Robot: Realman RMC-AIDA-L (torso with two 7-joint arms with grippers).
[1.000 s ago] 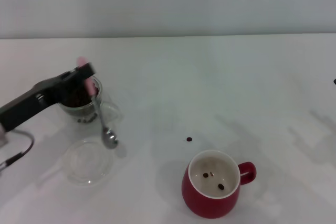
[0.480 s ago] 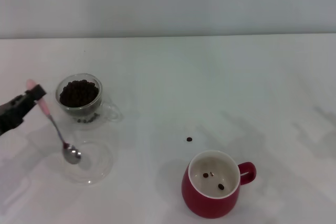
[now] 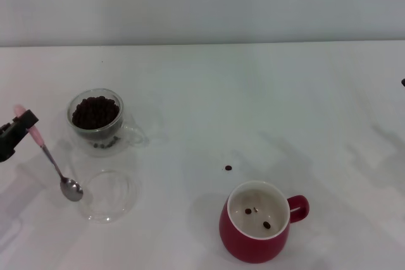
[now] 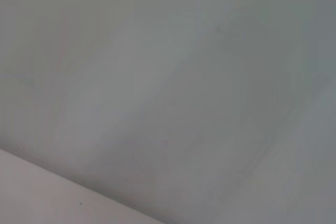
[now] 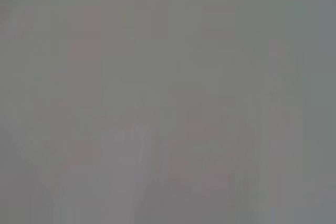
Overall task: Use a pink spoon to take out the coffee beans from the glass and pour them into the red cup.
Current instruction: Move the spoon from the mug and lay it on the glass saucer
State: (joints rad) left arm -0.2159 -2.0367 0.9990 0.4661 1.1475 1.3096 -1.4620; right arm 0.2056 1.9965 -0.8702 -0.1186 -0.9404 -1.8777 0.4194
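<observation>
Head view shows the left hand [image 3: 19,126] at the far left edge of the white bench [image 3: 253,105], clamped on the pink handle of the pink spoon [image 3: 50,159]. The spoon hangs tilted, handle up at the hand and metal bowl down, its bowl just beside the rim of a flat clear glass dish [image 3: 109,195]; whether the bowl touches the bench cannot be told. No beans can be made out in the spoon's bowl.

Just to the right of the hand stands the glass [image 3: 96,118], upright, filled with the coffee beans [image 3: 95,112], its clear handle pointing right. The dish lies in front of the glass, closer to the robot.

Well apart, to the right and nearer the robot, stands the red cup [image 3: 256,222], upright, handle to the right, with two beans on its cream inside. One stray bean [image 3: 228,168] lies on the bench just beyond the cup.

The right hand is out of sight. The right wrist view gives only a blank grey surface; the left also shows the edge of a paler surface at lower left.
</observation>
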